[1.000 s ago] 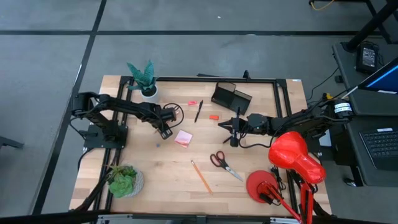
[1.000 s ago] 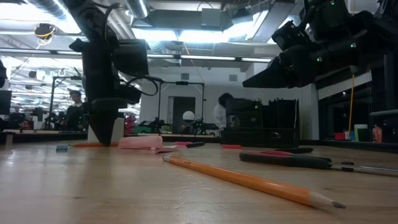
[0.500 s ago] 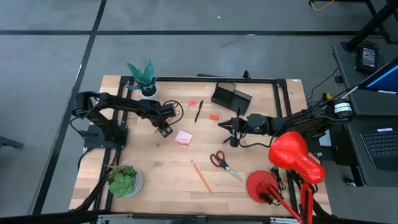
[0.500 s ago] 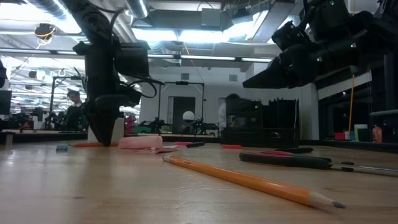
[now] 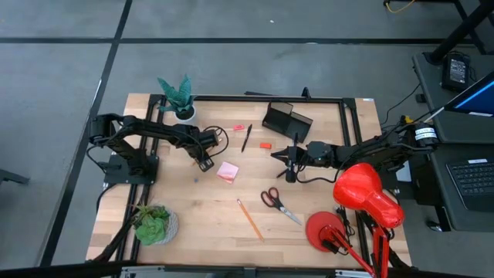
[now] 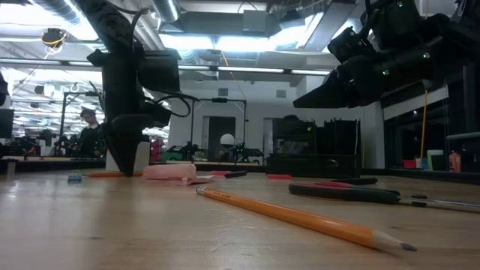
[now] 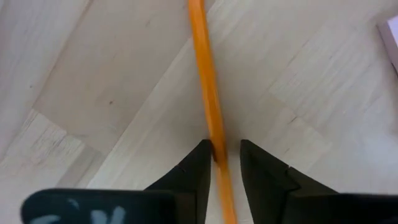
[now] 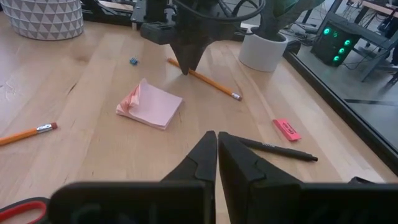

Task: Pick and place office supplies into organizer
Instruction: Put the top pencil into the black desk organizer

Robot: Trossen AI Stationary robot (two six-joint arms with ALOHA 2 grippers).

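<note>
An orange pencil (image 7: 205, 68) lies flat on the wooden table, left of the pink sticky-note pad (image 5: 227, 171). My left gripper (image 7: 224, 149) points straight down over it, open, with one finger on each side of the pencil; it also shows in the high view (image 5: 205, 162). My right gripper (image 8: 216, 135) is shut and holds nothing. It hovers above the table in front of the black organizer (image 5: 286, 120), pointing toward the pad. A second pencil (image 5: 249, 218), red-handled scissors (image 5: 278, 203), a black pen (image 5: 246, 138) and two red erasers (image 5: 238, 127) (image 5: 265, 144) lie loose. My left gripper comes from above with its fingers across the pencil. One fingertip (image 7: 202, 155) lies against the pencil's side (image 7: 214, 140), well along from the end. The other fingertip (image 7: 249, 155) stands a little clear of it. The pencil lies flat on the table.
A potted plant (image 5: 179, 96) stands at the far left corner and another (image 5: 154, 224) at the near left. A red desk lamp (image 5: 359, 205) fills the near right. A tiny blue object (image 5: 196, 179) lies near the pad.
</note>
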